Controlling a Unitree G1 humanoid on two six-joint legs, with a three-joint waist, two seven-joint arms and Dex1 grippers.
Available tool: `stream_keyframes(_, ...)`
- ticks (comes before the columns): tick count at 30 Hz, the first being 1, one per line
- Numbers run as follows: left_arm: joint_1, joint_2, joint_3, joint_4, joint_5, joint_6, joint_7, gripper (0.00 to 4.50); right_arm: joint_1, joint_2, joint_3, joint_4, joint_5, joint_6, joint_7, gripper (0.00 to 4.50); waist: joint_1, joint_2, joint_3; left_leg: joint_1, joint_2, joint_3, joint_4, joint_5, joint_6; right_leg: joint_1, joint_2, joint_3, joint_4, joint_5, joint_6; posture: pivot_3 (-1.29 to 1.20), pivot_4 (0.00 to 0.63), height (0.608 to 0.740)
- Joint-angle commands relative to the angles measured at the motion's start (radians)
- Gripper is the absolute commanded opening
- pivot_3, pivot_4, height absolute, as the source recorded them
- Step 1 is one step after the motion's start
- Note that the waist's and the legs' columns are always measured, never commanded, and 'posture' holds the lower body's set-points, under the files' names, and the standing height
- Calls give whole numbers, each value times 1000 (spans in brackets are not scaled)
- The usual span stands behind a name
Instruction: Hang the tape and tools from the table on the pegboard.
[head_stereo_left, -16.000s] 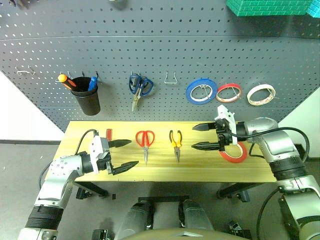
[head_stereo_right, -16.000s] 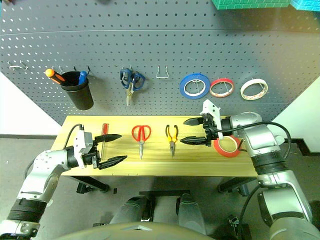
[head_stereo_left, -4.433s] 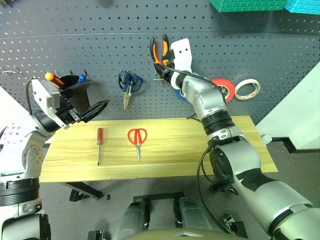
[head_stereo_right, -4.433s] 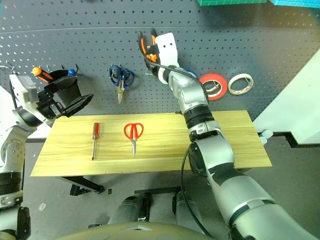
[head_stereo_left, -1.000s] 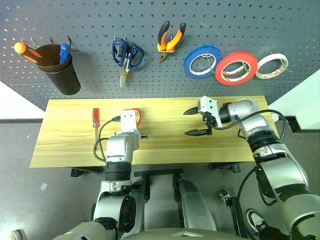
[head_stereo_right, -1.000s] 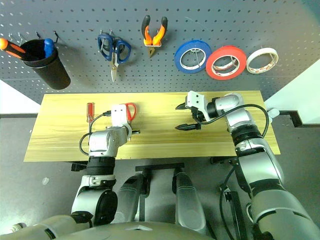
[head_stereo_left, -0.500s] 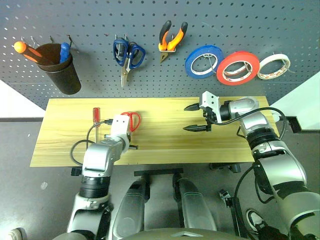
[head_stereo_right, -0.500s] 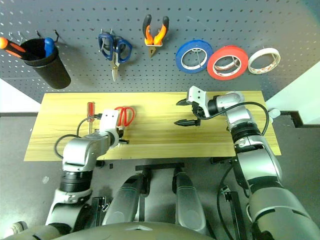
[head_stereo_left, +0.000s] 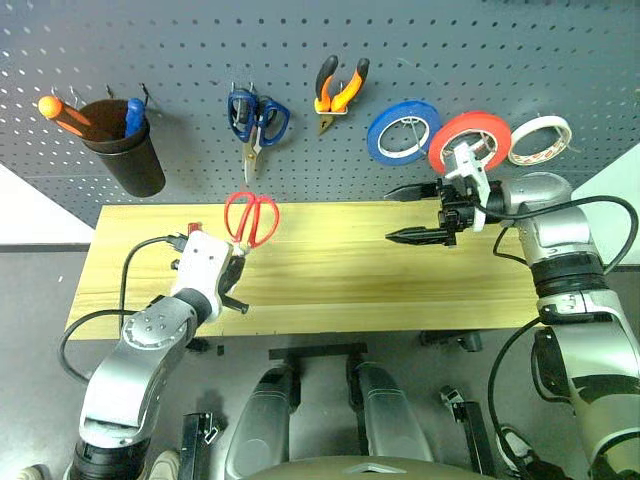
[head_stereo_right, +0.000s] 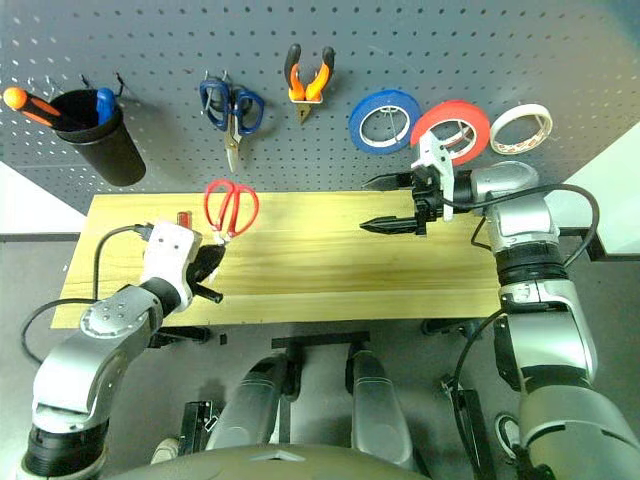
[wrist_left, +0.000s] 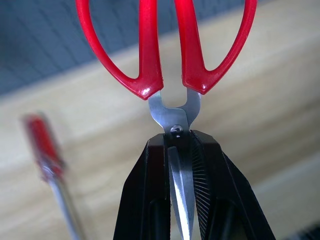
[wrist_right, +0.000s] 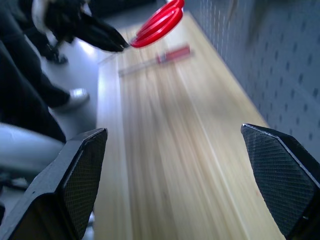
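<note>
I've got the red-handled scissors pinched by the blades in my left gripper, handles up, lifted off the table. The red screwdriver lies flat on the wood. Pliers and red tape ring hang on the pegboard.

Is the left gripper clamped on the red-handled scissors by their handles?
No, the left gripper is shut on the blades of the red-handled scissors, just below the pivot, with the handle loops free.

silver-grey arms, black joint bands, loose black cables, white wrist blocks, black ribbed fingers
</note>
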Motion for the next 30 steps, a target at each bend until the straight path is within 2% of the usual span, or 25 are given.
stream_keyframes(1, 41, -34, 29, -64, 43, -155, 44, 269, 10, -39, -61, -146, 92, 101, -16, 4500, 0, 1, -13, 0, 0, 0, 0, 0, 0, 0, 0, 0, -1, -1, -2, 28, 158, 731)
stream_keyframes(6, 65, -63, 53, -94, 16, -278, 17, 269, -12, -46, -88, -235, 172, 204, -45, 4500, -1, -2, -43, 0, 2, 0, -1, 0, 1, 4, 1, -1, -9, 3, -2, 25, 140, 731)
stream_keyframes(11, -19, -100, 53, -22, 64, -323, 80, 269, -41, -45, -86, -242, 185, 204, -62, 4500, 1, -2, -60, 1, 4, 4, -1, -1, 1, 7, 0, -4, -12, 5, -1, 17, 123, 731)
stream_keyframes(14, -35, -114, 31, 7, 73, -380, 74, 269, -50, -43, -88, -233, 190, 197, -71, 4500, 0, -2, -75, 1, 15, 17, 0, 0, 1, 8, 1, -6, -12, 6, -2, 8, 119, 731)
stream_keyframes(25, -130, -125, -31, 137, 137, -420, 73, 269, -31, -44, -108, -267, 235, 234, -135, 4500, -1, -1, -97, 2, 18, 21, 1, 0, 2, 8, 3, -5, -11, 7, -2, -29, 109, 731)
stream_keyframes(30, -160, -97, -67, 209, 167, -439, 42, 269, -10, -58, -116, -281, 234, 232, -152, 4500, -3, -1, -102, 2, 18, 22, 2, 0, 2, 8, 3, -4, -11, 7, -2, -53, 106, 731)
